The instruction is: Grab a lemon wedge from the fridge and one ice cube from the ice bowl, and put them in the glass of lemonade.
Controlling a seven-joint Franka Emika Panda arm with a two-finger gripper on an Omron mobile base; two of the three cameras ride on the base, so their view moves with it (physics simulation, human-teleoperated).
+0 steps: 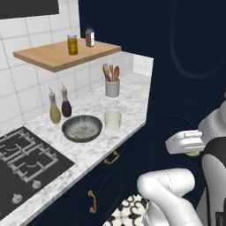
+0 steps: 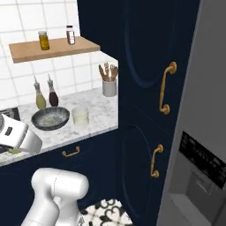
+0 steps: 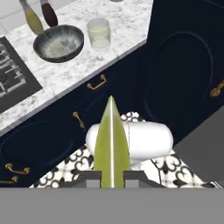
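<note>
Lemonade sits in the glass of lemonade on the marble desk, just beside the ice bowl, seen from the left base. From the right base, the pincer hangs well short of that desk. Along the hand, the lemon wedge is pinched between the fingertips; so thin a grip could slip during the swing toward the glass.

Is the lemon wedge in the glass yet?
No. The lemon wedge sits in the shut gripper, away from the glass of lemonade.
</note>
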